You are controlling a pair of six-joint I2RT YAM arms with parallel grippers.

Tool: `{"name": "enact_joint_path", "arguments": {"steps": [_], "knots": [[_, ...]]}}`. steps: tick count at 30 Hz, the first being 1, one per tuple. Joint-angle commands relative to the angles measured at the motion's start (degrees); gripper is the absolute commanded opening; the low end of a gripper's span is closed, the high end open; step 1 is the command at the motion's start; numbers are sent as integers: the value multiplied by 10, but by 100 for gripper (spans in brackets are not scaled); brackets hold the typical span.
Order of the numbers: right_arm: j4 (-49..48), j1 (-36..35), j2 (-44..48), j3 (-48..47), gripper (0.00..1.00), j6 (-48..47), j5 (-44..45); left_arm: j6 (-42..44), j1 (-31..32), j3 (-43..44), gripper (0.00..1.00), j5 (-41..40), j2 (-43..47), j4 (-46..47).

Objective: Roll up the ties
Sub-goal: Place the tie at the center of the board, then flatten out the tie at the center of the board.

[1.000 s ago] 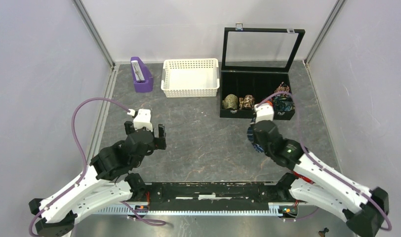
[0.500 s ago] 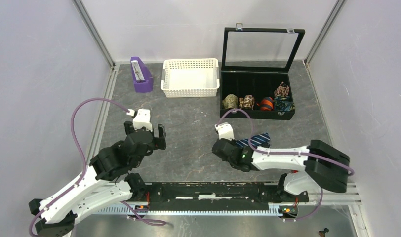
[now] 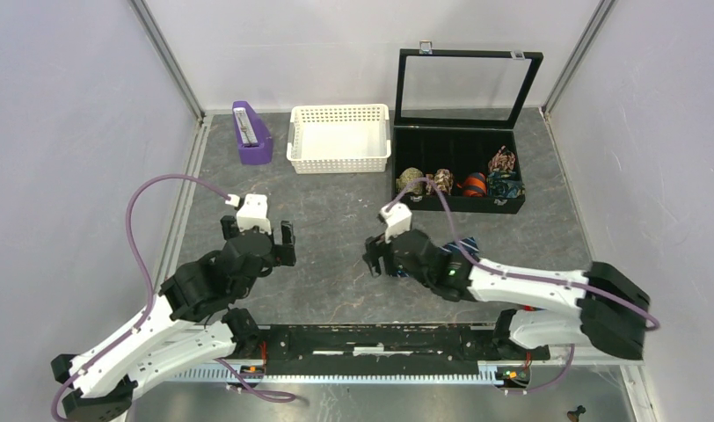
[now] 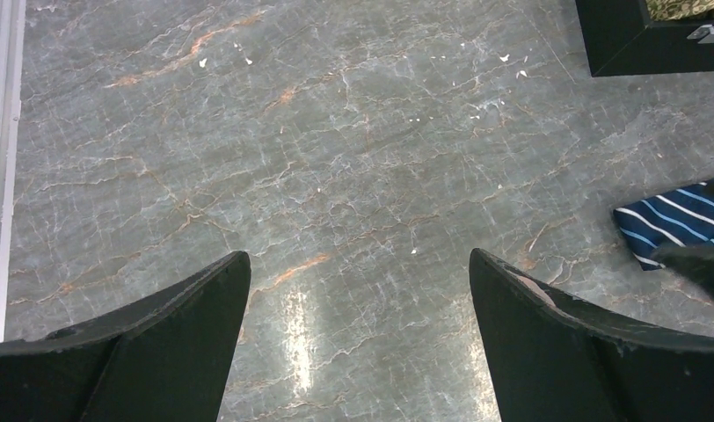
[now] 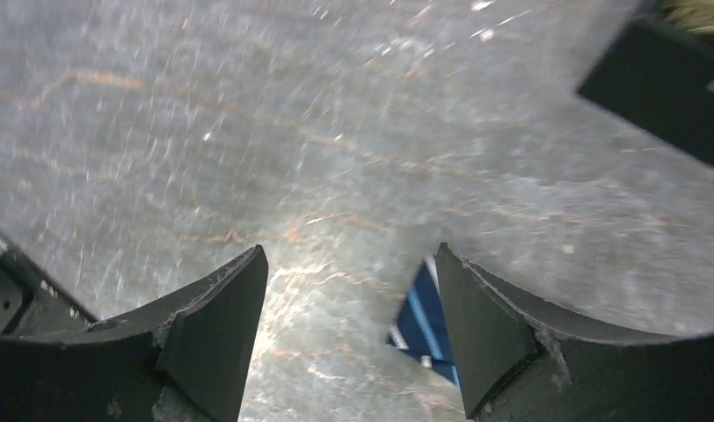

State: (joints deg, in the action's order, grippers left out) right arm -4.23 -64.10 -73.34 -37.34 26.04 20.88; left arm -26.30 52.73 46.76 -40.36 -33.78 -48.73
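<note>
Navy striped tie (image 3: 466, 250) lies on the table (image 3: 336, 220) in front of the black box (image 3: 450, 145), partly hidden under the right arm. Left gripper (image 4: 358, 268) hovers well to the left of the box, jaws spread wide with only bare table between them. Right gripper (image 5: 349, 255) is off the box's front-left corner, jaws also released; a tie corner shows just beside one finger, not pinched.

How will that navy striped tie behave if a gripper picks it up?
Probably floppy: the tie lies flat as thin fabric, so it would likely drape and sag. It looks light, and may slide on the smooth table.
</note>
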Motion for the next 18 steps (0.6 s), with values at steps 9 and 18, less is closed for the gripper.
{"name": "enact_joint_path", "arguments": {"steps": [9,18], "knots": [[81,191,245,140,77,-6,28,-25,-2,12,99,145,-111,68],[151,287,333,209,74,48,48,-81,9,7,79,325,-277,221]]}}
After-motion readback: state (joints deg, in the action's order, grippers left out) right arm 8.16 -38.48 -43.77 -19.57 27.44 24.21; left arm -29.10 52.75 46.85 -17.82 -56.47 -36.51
